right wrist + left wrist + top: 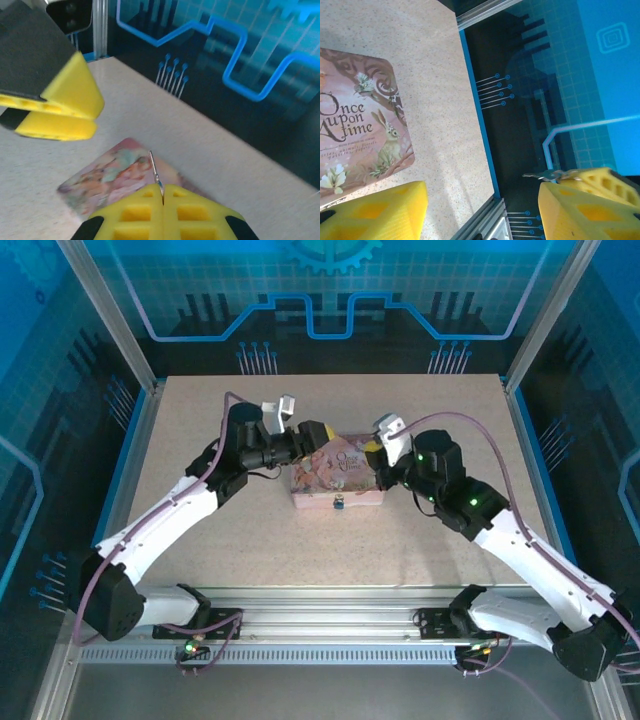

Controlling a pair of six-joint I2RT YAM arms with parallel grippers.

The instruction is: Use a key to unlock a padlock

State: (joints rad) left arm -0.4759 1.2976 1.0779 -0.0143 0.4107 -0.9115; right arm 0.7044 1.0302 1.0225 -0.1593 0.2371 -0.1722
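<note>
left end effector [482,195] being held wide, left of box [335,480] | key [155,172] being pinched in right end effector [162,194], at box's right end | padlock [339,504] being seen at box's near edge | risk: thinly gripped key being twisted loose at insertion

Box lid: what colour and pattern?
Pink box lid, illustrated with rabbit and flowers; clearest in left wrist view.

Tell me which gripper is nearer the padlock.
Right, slightly. The right gripper, pinching the key, hangs over the right end of the pink box, beyond the padlock; the left gripper is at its far left corner.
</note>
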